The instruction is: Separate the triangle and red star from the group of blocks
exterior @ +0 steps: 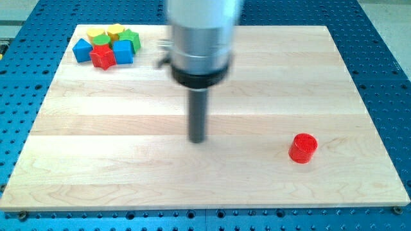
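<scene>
Task not yet begun: the red star [102, 57] and blue triangle [81, 50] sit packed in the cluster, touching the blue cube [122, 52], green block [130, 39] and yellow blocks [106, 33]. My tip [197, 140] rests on the desk [115, 160], well apart, toward the view's lower right of them. No fingers exist, so none open or closed. A red cylinder [302, 148] stands alone to the tip's right.

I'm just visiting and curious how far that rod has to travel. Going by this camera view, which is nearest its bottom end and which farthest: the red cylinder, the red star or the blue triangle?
From my tip:
1. Red cylinder, alone toward the view's right.
2. Red star, in the group at the view's top left.
3. Blue triangle, on that group's left edge.
</scene>
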Tool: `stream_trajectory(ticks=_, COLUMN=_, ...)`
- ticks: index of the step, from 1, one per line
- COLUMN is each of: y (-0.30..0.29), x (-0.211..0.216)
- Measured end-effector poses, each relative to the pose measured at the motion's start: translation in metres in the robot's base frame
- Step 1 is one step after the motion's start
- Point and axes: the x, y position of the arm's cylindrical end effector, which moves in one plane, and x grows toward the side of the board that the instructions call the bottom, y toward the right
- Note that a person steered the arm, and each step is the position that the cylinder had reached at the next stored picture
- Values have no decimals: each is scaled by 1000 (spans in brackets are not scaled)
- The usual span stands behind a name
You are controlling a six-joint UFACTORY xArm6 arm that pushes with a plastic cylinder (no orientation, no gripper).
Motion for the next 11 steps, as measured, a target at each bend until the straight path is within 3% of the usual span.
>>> stream_trajectory(ticks=2, y=-199, x=-57)
stream_trajectory(ticks=3, y=-250, x=-101)
stream_trajectory(ticks=4, y=-258, x=-111)
stream_trajectory(ticks=7, y=-258, x=-218)
stream_trajectory(ticks=8, y=-217, x=-224)
stream_trajectory(ticks=10, y=-80, x=-157)
stream_trajectory(ticks=11, y=-57, x=-134)
